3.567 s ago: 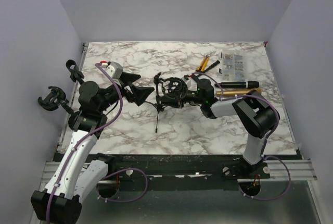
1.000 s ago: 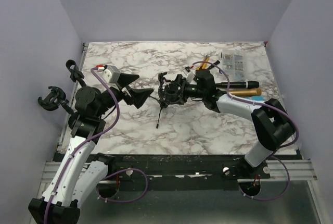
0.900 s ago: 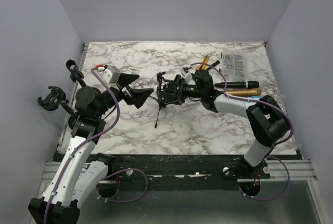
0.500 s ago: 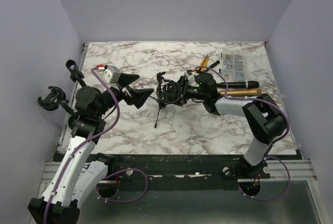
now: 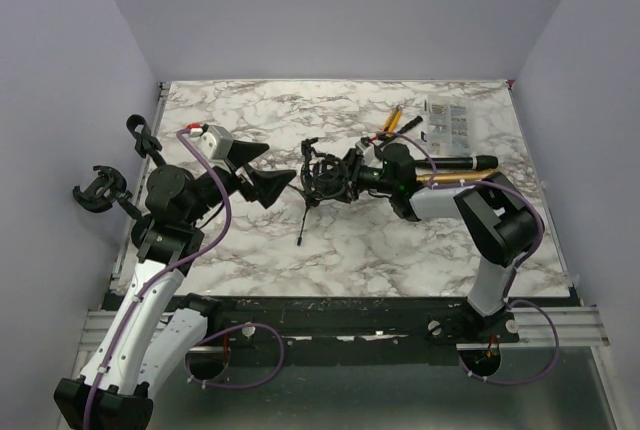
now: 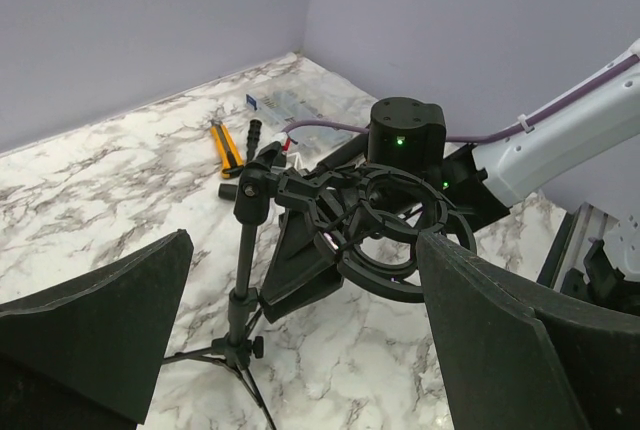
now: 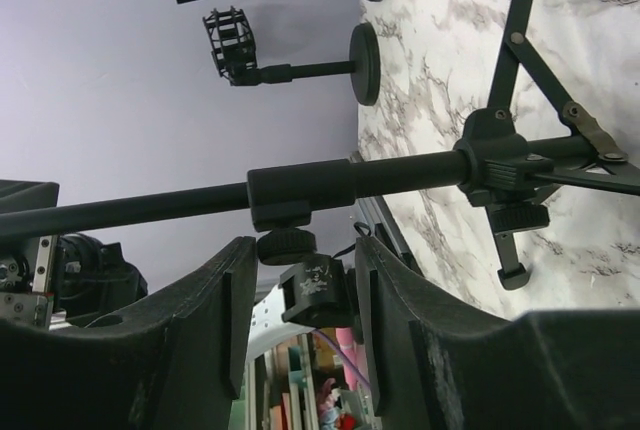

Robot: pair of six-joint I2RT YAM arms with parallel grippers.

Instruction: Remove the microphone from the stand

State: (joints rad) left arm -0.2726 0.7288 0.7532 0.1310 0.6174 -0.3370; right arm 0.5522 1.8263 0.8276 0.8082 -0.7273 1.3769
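Observation:
A small black tripod stand [image 5: 303,212] stands mid-table, carrying a round shock-mount ring [image 5: 322,176]. In the left wrist view the ring [image 6: 395,235] holds nothing I can see. A black microphone [image 5: 458,162] and a gold one [image 5: 470,178] lie on the table to the right. My right gripper [image 5: 345,172] reaches in from the right. In its wrist view its open fingers [image 7: 305,260] straddle the clamp knob on the stand's pole [image 7: 350,180]. My left gripper [image 5: 275,172] is open, just left of the stand, which shows between its fingers [image 6: 305,250].
Yellow-handled tools [image 5: 392,122] and a clear parts box [image 5: 447,122] lie at the back right. Two spare mounts on stalks [image 5: 100,190] stand off the table's left edge and also show in the right wrist view [image 7: 240,45].
My right arm's elbow has folded in and its wrist has shifted slightly right, with the gripper staying at the shock mount. The left arm and stand have barely moved.

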